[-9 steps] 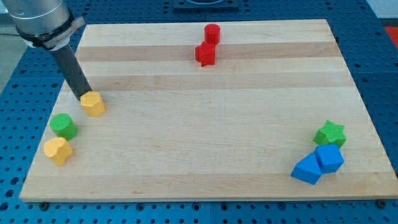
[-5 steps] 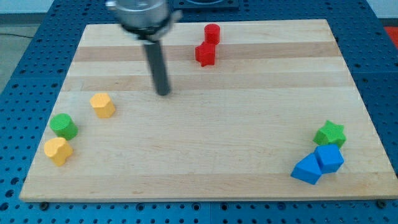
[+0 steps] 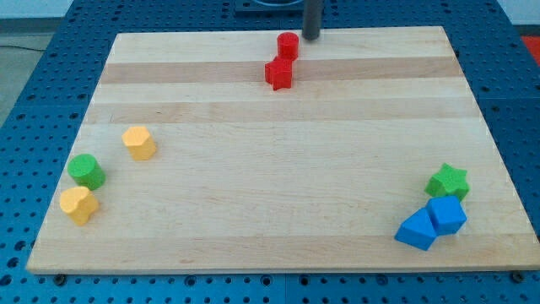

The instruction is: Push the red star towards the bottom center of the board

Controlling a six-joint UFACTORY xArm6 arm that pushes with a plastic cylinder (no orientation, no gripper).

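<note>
While my tip (image 3: 310,37) hovers top-centre, red star (image 3: 278,73) lies below-left.

Cylinder (image 3: 288,45) sits above star (image 3: 278,73) (touching), top centre.

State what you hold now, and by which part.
Nothing is held. My tip sits at the board's top edge, just right of the red cylinder, apart from it.
</note>
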